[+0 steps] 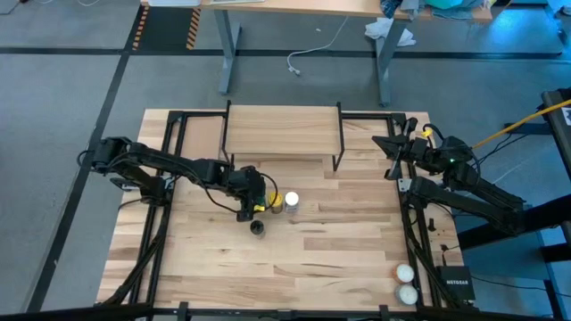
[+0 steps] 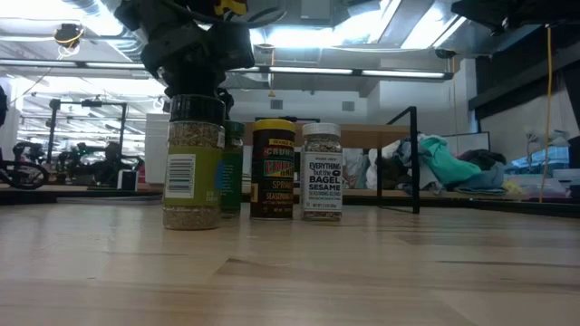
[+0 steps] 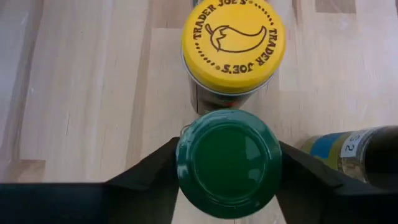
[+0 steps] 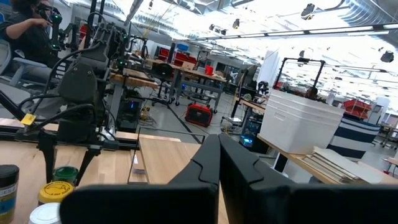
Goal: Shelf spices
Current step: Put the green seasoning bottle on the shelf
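Four spice jars stand in a cluster at the table's middle. My left gripper (image 1: 252, 198) is over the green-lidded jar (image 3: 229, 163) and closing on it. The amber yellow-lidded jar (image 1: 275, 200) and the white-lidded jar (image 1: 291, 201) stand upright just to its right. The black-lidded jar (image 1: 258, 227) stands nearer the front edge. In the low view it hides much of the green-lidded jar (image 2: 234, 172). The shelf (image 1: 281, 134) stands at the far middle on thin black legs. My right gripper (image 1: 393, 147) is shut and empty beside the shelf's right end. My left gripper has the green lid's rim (image 3: 181, 158) between its two fingers (image 3: 155, 174), one on each of two opposite sides. The fingers come from above, pointing down. The jar is upright, and in the low view its base (image 2: 233, 211) is level with the other jars' bases on the tabletop.
Two whitish balls (image 1: 405, 282) and a black box (image 1: 453, 283) lie at the near right corner. Black frame rails (image 1: 165, 205) run along the table's left and right sides. Bare tabletop (image 1: 330, 259) lies between the jars and the front edge.
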`<state>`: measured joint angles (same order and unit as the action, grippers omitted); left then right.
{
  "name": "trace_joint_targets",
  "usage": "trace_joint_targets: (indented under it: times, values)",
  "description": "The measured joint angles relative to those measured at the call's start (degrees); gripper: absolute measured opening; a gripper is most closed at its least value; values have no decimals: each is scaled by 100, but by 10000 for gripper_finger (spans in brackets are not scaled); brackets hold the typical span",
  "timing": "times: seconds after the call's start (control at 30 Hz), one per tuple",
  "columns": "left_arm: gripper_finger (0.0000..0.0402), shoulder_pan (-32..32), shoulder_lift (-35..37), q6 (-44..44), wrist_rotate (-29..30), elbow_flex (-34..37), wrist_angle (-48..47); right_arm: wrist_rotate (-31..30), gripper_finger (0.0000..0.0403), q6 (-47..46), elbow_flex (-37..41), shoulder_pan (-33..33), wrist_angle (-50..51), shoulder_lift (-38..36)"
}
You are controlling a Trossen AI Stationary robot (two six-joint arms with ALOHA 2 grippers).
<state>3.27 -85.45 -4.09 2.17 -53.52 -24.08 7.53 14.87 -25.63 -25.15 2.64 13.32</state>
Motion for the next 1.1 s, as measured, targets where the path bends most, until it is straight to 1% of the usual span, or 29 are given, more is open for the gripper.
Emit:
trace_joint_targets:
  times: [0.03, 0.13, 0.23, 0.3, 0.4, 0.47, 0.57, 0.67, 0.9, 1.03, 1.1]
  values:
    - [192, 0, 0, -13, -1, 0, 0, 0, 5, 0, 0, -2, 2, 0]
    - [192, 11, 0, -29, 3, -19, -26, 0, 5, 0, 0, -2, 2, 0]
    - [192, 74, -5, 7, -9, -231, -328, 0, 5, 0, 0, -2, 0, 0]
    - [192, 136, -6, 141, 46, -542, -723, 0, 5, 0, 0, 0, 1, 0]
    - [192, 228, -4, 321, 356, -1054, -1531, 0, 5, 2, 0, -1, -1, 0]
    - [192, 249, -4, 433, 462, -1335, -1946, 0, 5, 2, 0, 0, -1, 0]
    - [192, 247, 8, 642, 528, -1772, -2336, 0, 5, 2, 0, 0, -1, 0]
    - [192, 205, 11, 967, 741, -2157, -2675, 0, 5, 2, 0, -2, -1, 0]
    - [192, -288, 11, 1832, 940, -3152, -3424, 19, 5, 0, 0, -1, -1, 2]
    - [192, -760, 11, 2320, 1006, -3727, -3780, 61, 5, 0, 0, 0, -1, 0]
    - [192, -1068, 15, 2578, 1056, -3884, -3893, 61, 5, 0, 0, -1, -1, 0]
